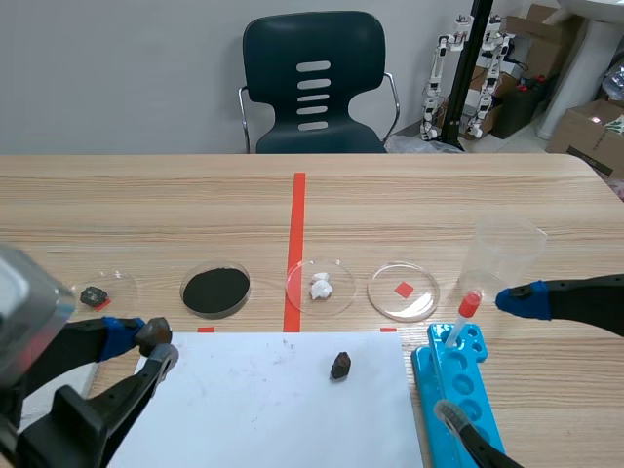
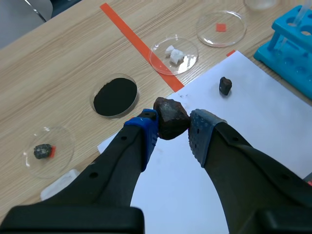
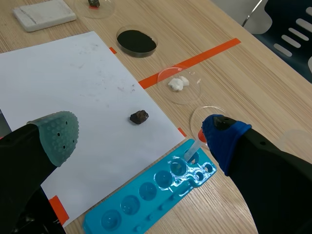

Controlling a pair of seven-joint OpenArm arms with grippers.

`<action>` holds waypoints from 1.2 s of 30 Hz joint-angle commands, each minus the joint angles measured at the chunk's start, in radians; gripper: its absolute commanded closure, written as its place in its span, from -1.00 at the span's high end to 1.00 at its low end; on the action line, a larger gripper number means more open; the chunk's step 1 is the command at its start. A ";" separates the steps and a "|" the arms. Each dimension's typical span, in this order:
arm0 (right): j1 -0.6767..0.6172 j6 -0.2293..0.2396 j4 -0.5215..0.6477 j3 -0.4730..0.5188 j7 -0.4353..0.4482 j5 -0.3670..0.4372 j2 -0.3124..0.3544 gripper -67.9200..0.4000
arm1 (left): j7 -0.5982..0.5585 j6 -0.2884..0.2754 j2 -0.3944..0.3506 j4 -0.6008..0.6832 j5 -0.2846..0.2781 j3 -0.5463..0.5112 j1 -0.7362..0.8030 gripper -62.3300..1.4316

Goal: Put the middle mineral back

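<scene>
My left gripper (image 2: 173, 127) is shut on a dark brown mineral (image 2: 170, 117), held well above the left side of the white paper (image 1: 258, 409); in the scene view that gripper (image 1: 154, 347) is low at the left. A smaller dark mineral (image 1: 340, 366) (image 3: 139, 117) lies on the paper. Beyond the paper stands a row of dishes: one with a small dark mineral (image 1: 95, 295), one with black powder (image 1: 215, 290), one with a white mineral (image 1: 321, 286), and an empty dish (image 1: 404, 291) over a red square. My right gripper (image 3: 141, 136) hangs open above the blue tube rack, holding nothing.
A blue tube rack (image 1: 458, 390) lies right of the paper with a red-capped dropper (image 1: 466, 312) in it. A clear plastic beaker (image 1: 502, 252) stands behind it. A white block (image 3: 44, 13) rests left of the paper. A chair (image 1: 314, 83) stands across the table.
</scene>
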 commanded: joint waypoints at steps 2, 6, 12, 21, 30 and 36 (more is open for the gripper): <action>0.001 0.000 0.005 0.001 0.011 0.011 0.000 0.56 | 0.037 0.003 0.004 -0.029 -0.046 0.027 -0.073 -0.77; 0.001 0.000 0.005 0.001 0.012 0.011 0.000 0.56 | 0.124 0.001 -0.006 -0.095 -0.093 0.095 -0.193 -0.77; 0.001 0.000 0.005 0.001 0.011 0.011 0.000 0.56 | 0.286 0.003 -0.006 -0.201 -0.253 0.227 -0.401 -0.77; 0.001 0.000 0.005 0.001 0.012 0.011 0.000 0.56 | 0.561 0.210 0.058 -0.377 -0.440 0.381 -0.716 -0.77; 0.001 0.000 0.005 0.001 0.011 0.011 0.000 0.56 | 0.750 0.325 0.178 -0.548 -0.439 0.392 -0.903 -0.77; 0.001 0.000 0.005 0.001 0.011 0.011 0.000 0.56 | 0.824 0.333 0.227 -0.644 -0.435 0.392 -0.969 -0.77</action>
